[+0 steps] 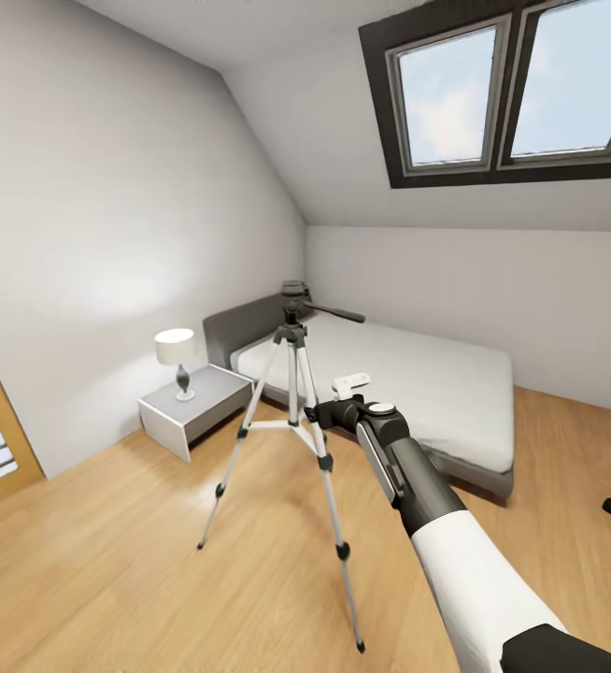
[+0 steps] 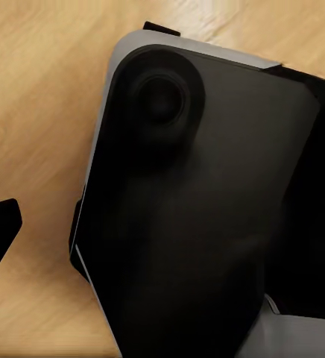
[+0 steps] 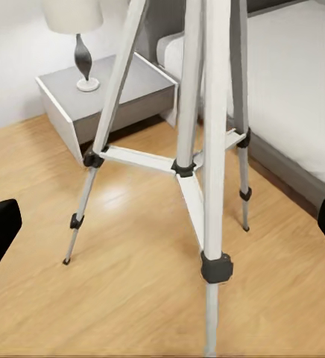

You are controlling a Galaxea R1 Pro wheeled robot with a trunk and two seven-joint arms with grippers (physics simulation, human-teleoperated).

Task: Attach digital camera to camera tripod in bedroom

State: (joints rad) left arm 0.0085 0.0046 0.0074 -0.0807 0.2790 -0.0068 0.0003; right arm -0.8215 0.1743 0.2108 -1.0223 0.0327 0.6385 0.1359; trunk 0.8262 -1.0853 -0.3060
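One camera tripod [image 1: 291,411], bedroom floor: light, tippy; hold centre column. Right gripper [image 3: 162,227] fingers apart, empty, near legs. Left gripper: can't tell.

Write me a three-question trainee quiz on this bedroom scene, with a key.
1. True or false: the camera tripod lies toppled on the wood floor.
2. What stands on the nightstand? A) a lamp B) a stack of books C) a mug
3. Fill in: in the right wrist view, the right gripper has its fingertips far apart, so it is ____.

Key:
1. False. It stands upright on its three legs.
2. A.
3. open.
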